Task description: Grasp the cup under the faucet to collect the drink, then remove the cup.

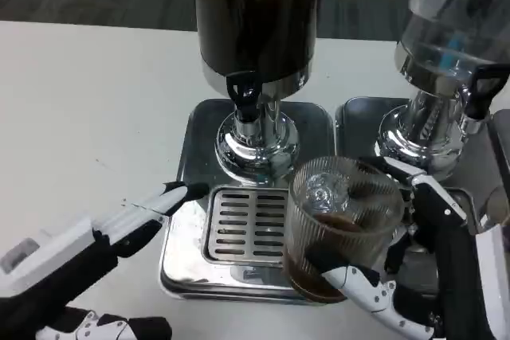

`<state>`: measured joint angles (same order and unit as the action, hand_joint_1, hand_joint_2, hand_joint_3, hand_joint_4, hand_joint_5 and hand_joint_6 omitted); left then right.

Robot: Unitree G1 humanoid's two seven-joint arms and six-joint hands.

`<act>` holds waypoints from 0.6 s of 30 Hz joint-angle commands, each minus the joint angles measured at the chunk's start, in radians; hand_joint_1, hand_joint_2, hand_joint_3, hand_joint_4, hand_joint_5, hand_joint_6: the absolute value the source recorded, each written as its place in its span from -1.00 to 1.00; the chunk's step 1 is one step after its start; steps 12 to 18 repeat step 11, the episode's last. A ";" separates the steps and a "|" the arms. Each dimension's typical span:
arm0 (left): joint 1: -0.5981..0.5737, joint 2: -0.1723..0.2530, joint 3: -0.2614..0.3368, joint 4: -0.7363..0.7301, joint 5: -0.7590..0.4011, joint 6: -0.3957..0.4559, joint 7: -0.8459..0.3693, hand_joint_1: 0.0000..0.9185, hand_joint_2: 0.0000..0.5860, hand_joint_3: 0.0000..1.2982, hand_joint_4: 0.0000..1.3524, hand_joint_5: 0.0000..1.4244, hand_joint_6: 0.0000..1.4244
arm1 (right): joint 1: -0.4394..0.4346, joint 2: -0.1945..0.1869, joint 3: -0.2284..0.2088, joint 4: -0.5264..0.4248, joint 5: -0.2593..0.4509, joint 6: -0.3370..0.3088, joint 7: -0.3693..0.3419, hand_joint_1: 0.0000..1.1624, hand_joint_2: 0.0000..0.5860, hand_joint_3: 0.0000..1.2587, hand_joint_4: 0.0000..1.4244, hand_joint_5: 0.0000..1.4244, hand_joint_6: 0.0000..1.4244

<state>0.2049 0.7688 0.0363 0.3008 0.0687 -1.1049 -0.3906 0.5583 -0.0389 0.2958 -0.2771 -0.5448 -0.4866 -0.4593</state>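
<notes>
The clear ribbed plastic cup (344,224) looks glossy, with dark drink showing through it. Just beside the cup, the slotted metal drip tray (249,224) is polished and reflective, and the chrome faucet base (256,142) behind the cup shines like a mirror. The white desk (88,109) looks matt and smooth

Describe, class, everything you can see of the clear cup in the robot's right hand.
The cup is a clear, ribbed tumbler that looks like plastic, with a wide round rim. It holds a shallow layer of dark brown drink at the bottom. It leans slightly, its mouth toward the camera. The right hand grips it, fingers wrapped around its lower wall and far side. It is held above the right front edge of the steel drip tray, right of the slotted grate and off from under the black faucet.
</notes>
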 commanded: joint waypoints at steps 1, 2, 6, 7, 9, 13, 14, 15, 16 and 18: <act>0.011 0.017 -0.005 -0.010 -0.026 -0.006 -0.026 -1.00 -0.64 -1.00 -1.00 -1.00 -0.90 | 0.008 0.017 -0.003 -0.029 0.008 -0.055 -0.017 0.31 -0.30 -0.15 -0.10 0.25 0.68; 0.011 0.017 -0.005 -0.010 -0.029 -0.006 -0.029 -1.00 -0.64 -1.00 -1.00 -1.00 -0.90 | 0.010 0.018 -0.003 -0.028 0.010 -0.057 -0.017 0.31 -0.30 -0.15 -0.10 0.25 0.68; 0.011 0.017 -0.006 -0.012 -0.035 -0.004 -0.038 -1.00 -0.64 -1.00 -1.00 -1.00 -0.90 | 0.015 0.020 -0.006 -0.029 0.005 -0.060 -0.016 0.33 -0.32 -0.15 -0.08 0.26 0.69; 0.011 0.017 -0.005 -0.013 -0.036 -0.003 -0.040 -1.00 -0.64 -1.00 -1.00 -1.00 -0.90 | 0.014 0.020 -0.008 -0.032 0.001 -0.060 -0.016 0.33 -0.32 -0.15 -0.08 0.26 0.70; 0.010 0.016 -0.004 -0.011 -0.037 -0.002 -0.043 -1.00 -0.64 -1.00 -1.00 -1.00 -0.90 | 0.011 0.019 -0.009 -0.031 0.004 -0.066 -0.015 0.34 -0.32 -0.15 -0.08 0.26 0.70; 0.008 0.015 -0.003 -0.009 -0.036 -0.003 -0.045 -1.00 -0.59 -1.00 -1.00 -1.00 -0.90 | 0.009 0.020 -0.011 -0.030 0.006 -0.068 -0.014 0.34 -0.32 -0.15 -0.08 0.26 0.70; 0.008 0.015 -0.003 -0.009 -0.036 -0.003 -0.045 -1.00 -0.59 -1.00 -1.00 -1.00 -0.90 | 0.009 0.020 -0.011 -0.030 0.006 -0.068 -0.014 0.34 -0.32 -0.15 -0.08 0.26 0.70; 0.008 0.015 -0.003 -0.009 -0.036 -0.003 -0.045 -1.00 -0.59 -1.00 -1.00 -1.00 -0.90 | 0.009 0.020 -0.011 -0.030 0.006 -0.068 -0.014 0.34 -0.32 -0.15 -0.08 0.26 0.70; 0.008 0.015 -0.003 -0.009 -0.036 -0.003 -0.045 -1.00 -0.59 -1.00 -1.00 -1.00 -0.90 | 0.009 0.020 -0.011 -0.030 0.006 -0.068 -0.014 0.34 -0.32 -0.15 -0.08 0.26 0.70; 0.008 0.015 -0.003 -0.009 -0.036 -0.003 -0.045 -1.00 -0.59 -1.00 -1.00 -1.00 -0.90 | 0.009 0.020 -0.011 -0.030 0.006 -0.068 -0.014 0.34 -0.32 -0.15 -0.08 0.26 0.70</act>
